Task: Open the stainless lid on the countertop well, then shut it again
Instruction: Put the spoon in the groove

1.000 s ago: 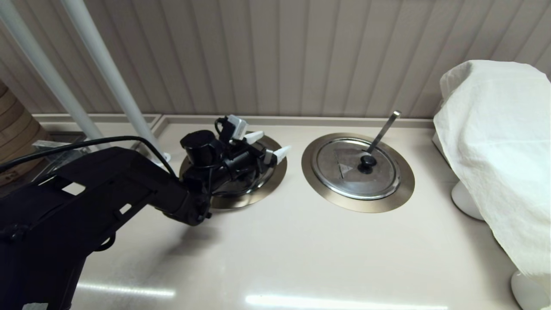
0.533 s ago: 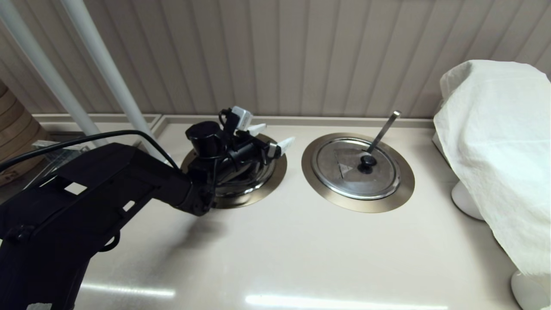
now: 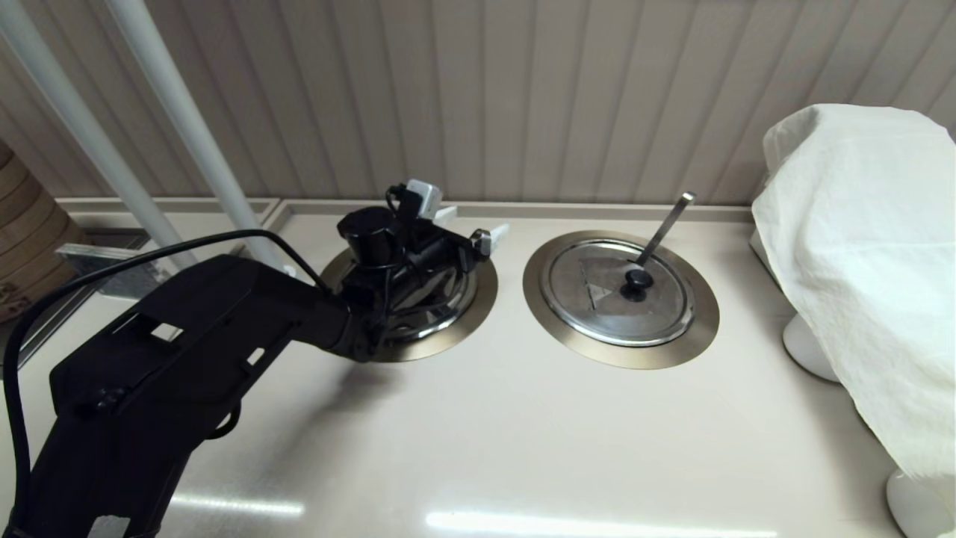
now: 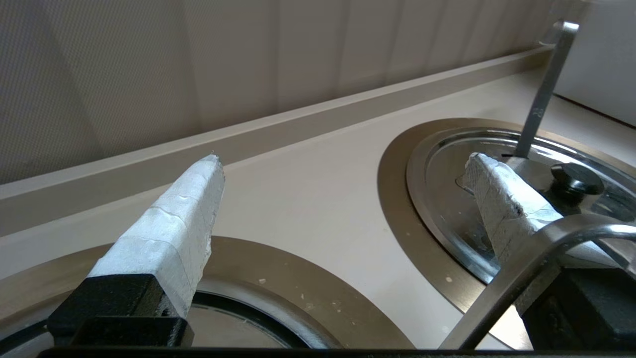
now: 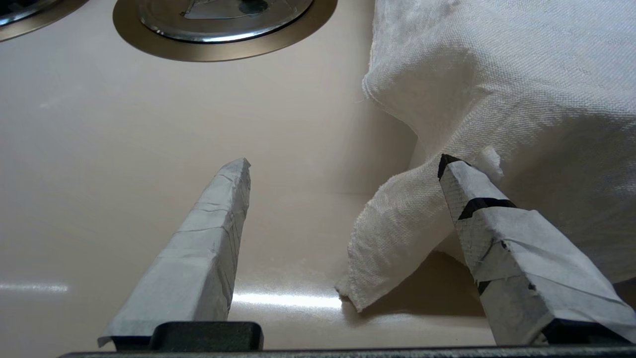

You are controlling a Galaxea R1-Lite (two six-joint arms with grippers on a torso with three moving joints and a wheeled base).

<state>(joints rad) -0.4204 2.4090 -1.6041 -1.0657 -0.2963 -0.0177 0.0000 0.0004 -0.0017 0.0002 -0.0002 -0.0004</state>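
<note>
Since a second ago, the left claw (image 3: pixel 474 223) has drifted toward the back wall, above the left-hand opening; its fingers are wide apart and hold nothing. On the counter (image 3: pixel 523 433), the right claw (image 5: pixel 345 161) waits with fingers spread beside the white cloth (image 3: pixel 859 224). The well (image 3: pixel 698 329) lies right of the left claw, its lid (image 3: pixel 582 299) flat and closed. I think a fast reach may hit the ladle handle (image 3: pixel 667 224) and miss the knob (image 3: pixel 637 280).
</note>
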